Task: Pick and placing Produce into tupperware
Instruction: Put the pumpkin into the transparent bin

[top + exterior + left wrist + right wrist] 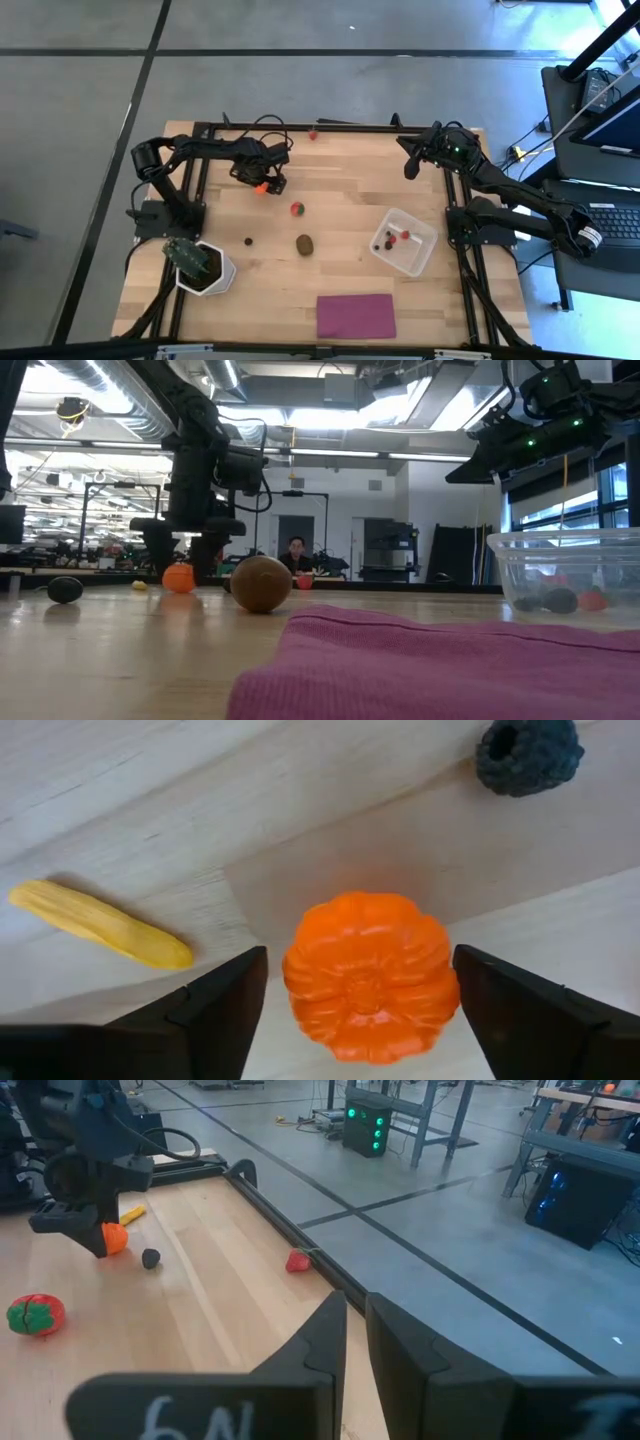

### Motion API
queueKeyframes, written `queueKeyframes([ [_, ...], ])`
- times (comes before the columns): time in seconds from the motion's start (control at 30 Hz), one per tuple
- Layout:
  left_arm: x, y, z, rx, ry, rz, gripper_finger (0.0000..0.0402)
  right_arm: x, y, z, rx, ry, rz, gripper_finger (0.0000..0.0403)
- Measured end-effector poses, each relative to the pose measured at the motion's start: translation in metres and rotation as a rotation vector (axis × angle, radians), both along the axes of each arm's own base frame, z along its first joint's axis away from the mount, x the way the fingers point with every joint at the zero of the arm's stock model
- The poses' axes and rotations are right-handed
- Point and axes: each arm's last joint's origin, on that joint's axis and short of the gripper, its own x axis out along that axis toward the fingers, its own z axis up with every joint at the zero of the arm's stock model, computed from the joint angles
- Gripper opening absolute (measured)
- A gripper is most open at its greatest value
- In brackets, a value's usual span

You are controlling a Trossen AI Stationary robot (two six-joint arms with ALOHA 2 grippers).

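My left gripper (358, 956) is open and lowered over the orange ball (368, 976), a ribbed pumpkin shape resting on the table, with one finger on either side of it and narrow gaps showing. In the high view this is toward the far left (262, 178). A yellow bit (100, 925) and a dark berry (528, 755) lie close by. The red-and-green piece (297, 209), brown oval (304, 244), another dark berry (248, 240) and a small red piece (313, 134) lie loose on the wood. The clear tupperware (420, 255) holds a few pieces. My right gripper (408, 170) hangs shut over the far right corner.
A white pot with a green plant (200, 265) stands at the near left. A flat magenta rectangle (356, 315) lies at the near edge. Black frame rails (350, 126) border the table. Bare wood lies between the brown oval and the tupperware.
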Motion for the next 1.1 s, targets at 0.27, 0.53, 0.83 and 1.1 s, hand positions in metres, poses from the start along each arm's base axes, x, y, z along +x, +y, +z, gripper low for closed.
queueKeyframes([
  [0.27,0.002,-0.004,0.000,-0.003,-0.001,-0.020,0.0283,0.000,0.000,0.000,0.000,0.000,0.000,0.0046],
  [0.53,0.008,-0.008,-0.013,-0.025,0.042,-0.048,0.0282,0.000,0.000,0.000,0.000,0.000,0.000,0.0046],
  [0.83,0.010,-0.011,-0.016,-0.026,0.046,-0.059,0.0232,0.000,0.000,0.000,0.004,0.001,0.000,0.0046],
  [1.1,0.011,-0.010,-0.017,-0.025,0.036,-0.060,0.0212,0.000,0.000,0.000,0.005,0.001,-0.001,0.0046],
])
